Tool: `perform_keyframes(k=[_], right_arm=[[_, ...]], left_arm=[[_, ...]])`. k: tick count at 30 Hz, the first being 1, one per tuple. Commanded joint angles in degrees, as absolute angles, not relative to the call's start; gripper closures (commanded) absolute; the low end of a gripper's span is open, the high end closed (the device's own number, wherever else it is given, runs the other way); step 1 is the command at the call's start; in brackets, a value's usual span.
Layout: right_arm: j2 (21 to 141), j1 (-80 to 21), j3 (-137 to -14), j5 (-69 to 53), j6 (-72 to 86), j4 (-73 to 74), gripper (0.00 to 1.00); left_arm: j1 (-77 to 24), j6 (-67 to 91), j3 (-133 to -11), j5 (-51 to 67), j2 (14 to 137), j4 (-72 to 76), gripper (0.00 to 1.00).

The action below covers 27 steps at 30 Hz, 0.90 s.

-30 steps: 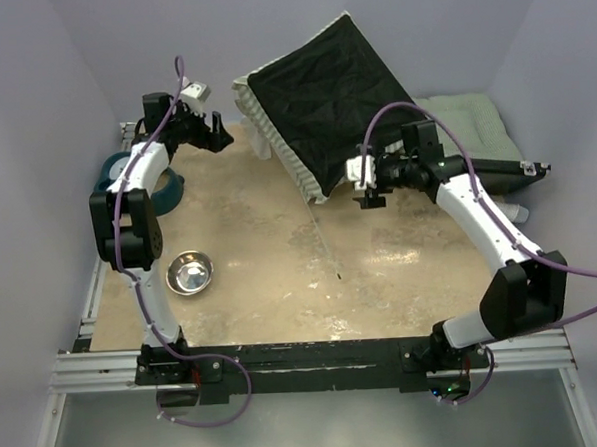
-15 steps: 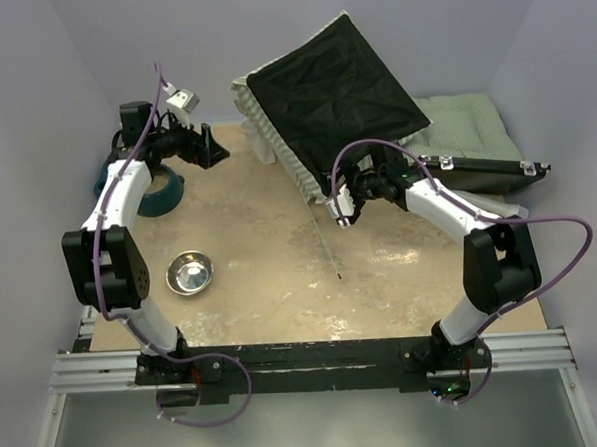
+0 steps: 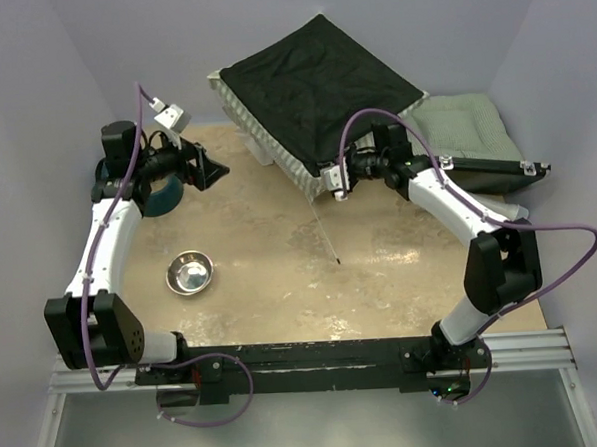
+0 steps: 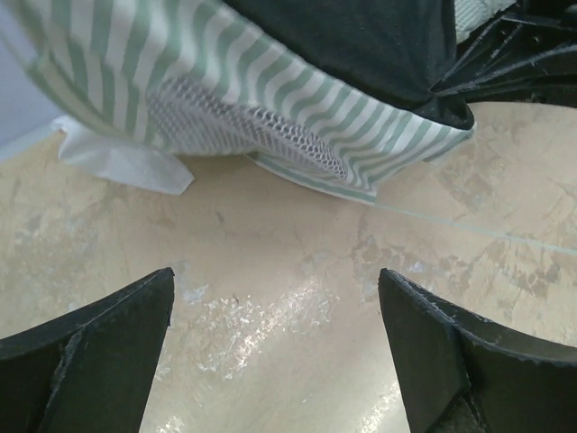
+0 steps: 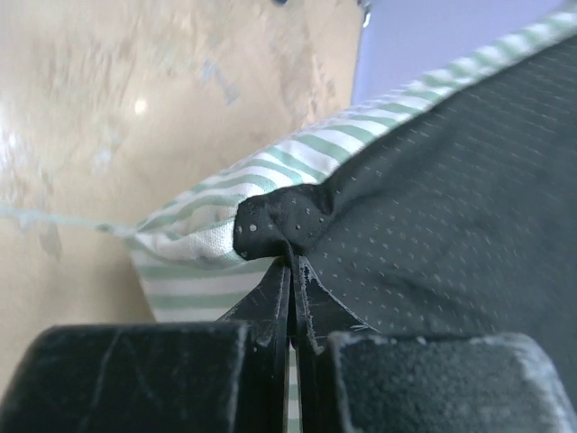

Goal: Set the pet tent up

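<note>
The pet tent [image 3: 312,93] is propped up on the table [image 3: 282,284], with a black panel facing up. The right end effector [image 5: 293,275] is pinching the tent's near corner, fingers together on the fabric (perhaps only on the black layer). The left end effector [image 3: 212,169] is hovering left of the tent, fingers wide apart and holding nothing.

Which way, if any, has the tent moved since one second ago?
Yes. The tent shifted left, away from the cushion, with the right gripper shut on its corner.
</note>
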<state>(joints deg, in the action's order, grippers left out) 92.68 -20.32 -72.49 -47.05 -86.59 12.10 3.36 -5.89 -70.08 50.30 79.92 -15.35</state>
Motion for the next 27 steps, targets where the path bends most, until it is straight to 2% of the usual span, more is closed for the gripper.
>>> perform_keyframes(k=[1, 4, 10, 15, 20, 27], right_arm=[[89.2, -21.4, -80.8, -54.1, -69.5, 15.2, 1.00], [91.1, -21.8, -86.3, -55.4, -58.7, 16.1, 1.00], [93.4, -22.8, -91.1, -57.7, -43.2, 15.4, 1.00], [91.1, -24.6, -88.1, -57.5, -40.4, 14.2, 1.00], [87.8, -26.4, -85.3, -57.7, -34.3, 9.7, 1.00], [86.4, -27.2, -86.0, -57.6, -28.1, 6.2, 1.00]], left_arm=[[3.7, -8.9, -75.1, 56.3, 78.0, -17.5, 0.00], [3.6, -18.4, -76.6, 65.7, 77.1, -23.4, 0.00], [-3.7, -17.4, -68.5, 58.9, 71.2, -6.4, 0.02], [-10.1, -27.9, -74.3, 55.6, 76.4, -9.3, 0.11], [-12.7, -29.4, -75.9, 58.1, 80.9, -3.8, 0.12], [-14.5, -42.3, -84.9, 66.6, 88.1, -17.6, 0.13]])
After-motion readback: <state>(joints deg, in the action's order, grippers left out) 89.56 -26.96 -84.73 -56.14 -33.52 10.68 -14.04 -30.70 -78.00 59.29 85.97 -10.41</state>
